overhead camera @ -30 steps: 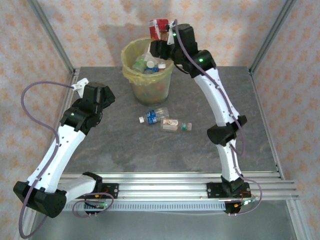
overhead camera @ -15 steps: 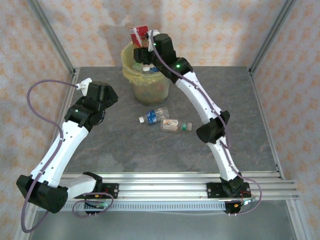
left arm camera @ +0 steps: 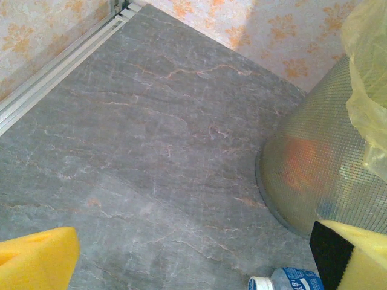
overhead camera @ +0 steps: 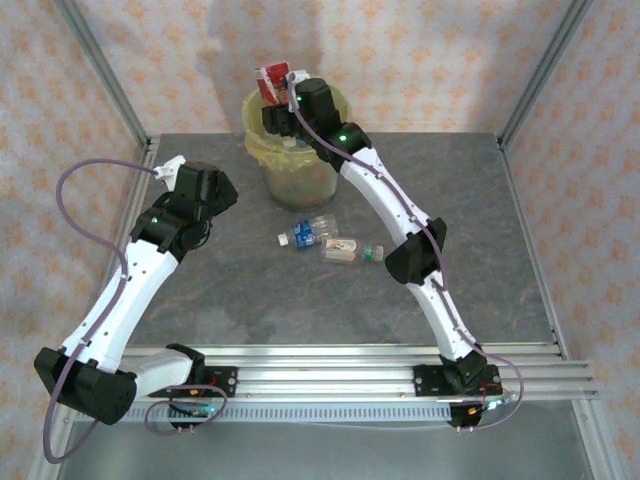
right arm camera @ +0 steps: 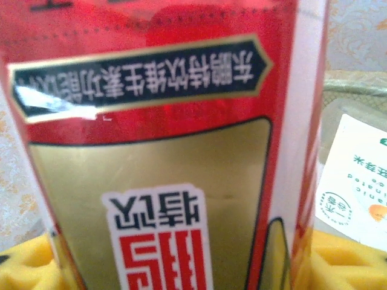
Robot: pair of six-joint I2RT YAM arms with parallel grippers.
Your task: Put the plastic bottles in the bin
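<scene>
Grey stone tabletop (overhead camera: 250, 300), floral wallpaper (overhead camera: 450, 60), alu rails (overhead camera: 330, 360)

A round bin (overhead camera: 300, 172), lined with a yellowish bag, is set at the far edge of the desk (overhead camera: 250, 295). A red-labelled bottle (overhead camera: 272, 82) is held over its rim. A blue-labelled bottle (overhead camera: 308, 232) and a green-capped bottle (overhead camera: 352, 250) are laid sideways mid-desk, just beside each other.

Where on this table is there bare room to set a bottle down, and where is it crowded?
Bare: the table between the right arm and the right frame; between the two loose bottles and the front rail. Crowded: the bin, those bottles before it, the right gripper with a red-labelled bottle above.
</scene>
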